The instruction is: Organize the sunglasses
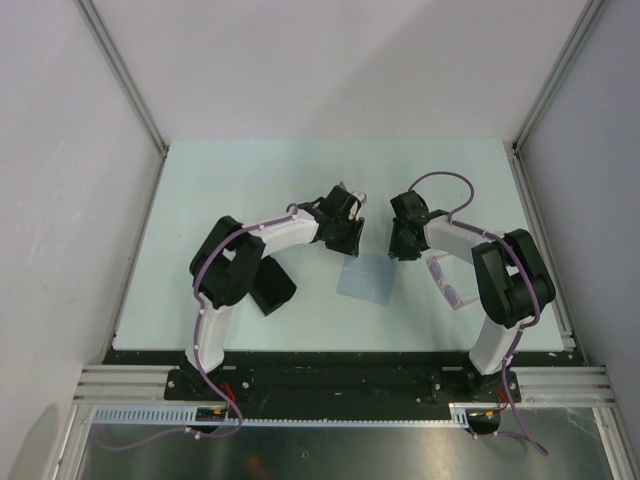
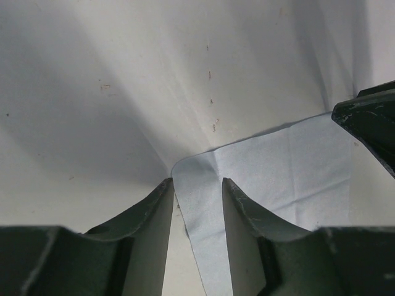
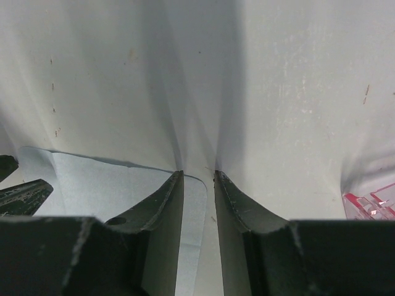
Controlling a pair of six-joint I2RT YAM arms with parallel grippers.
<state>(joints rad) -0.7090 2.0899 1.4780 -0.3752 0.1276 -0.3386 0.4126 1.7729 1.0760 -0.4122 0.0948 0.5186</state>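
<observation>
Both grippers hang low over the upper edge of the pale blue cloth (image 1: 367,279), which lies flat near the middle of the table (image 1: 240,180) in the overhead view. The left gripper (image 2: 196,182) has its fingers apart, straddling one corner of the cloth. The right gripper (image 3: 199,174) also has its fingers apart, by a narrower gap, over the neighbouring corner. Neither pair is clamped on the fabric, though the wrist views do not show whether the tips already touch it.

The sunglasses (image 1: 450,282) lie right of the cloth, not touching it, partly under the right arm. The black case (image 1: 272,288) sits at lower left, beside the left arm.

The step in hand looks like lifting the cloth by two corners. To do it well, the tips should reach the table surface so the thin fabric is pinched rather than pushed aside. Both pairs should then close together and rise level, clear of the sunglasses.
</observation>
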